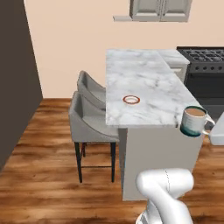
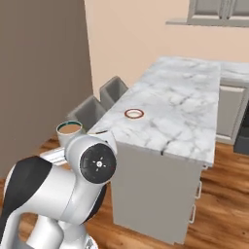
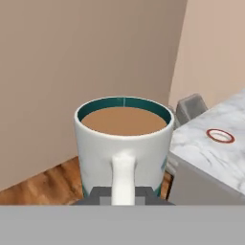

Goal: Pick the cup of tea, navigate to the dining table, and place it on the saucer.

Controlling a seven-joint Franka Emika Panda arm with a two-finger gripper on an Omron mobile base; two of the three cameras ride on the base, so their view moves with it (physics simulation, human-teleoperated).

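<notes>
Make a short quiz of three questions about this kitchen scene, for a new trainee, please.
1. True or false: the cup of tea already stands on the saucer.
2. The gripper holds the cup by its: A) rim B) handle C) base
3. What stands beside the dining table, on its left in the left base view?

Key:
1. False. The cup is held in the air, off the table's near edge.
2. B
3. Two grey chairs.

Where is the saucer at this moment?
The saucer lies on the dining table, near its front left edge in the left base view, by the two grey chairs; nothing is on it.
</notes>
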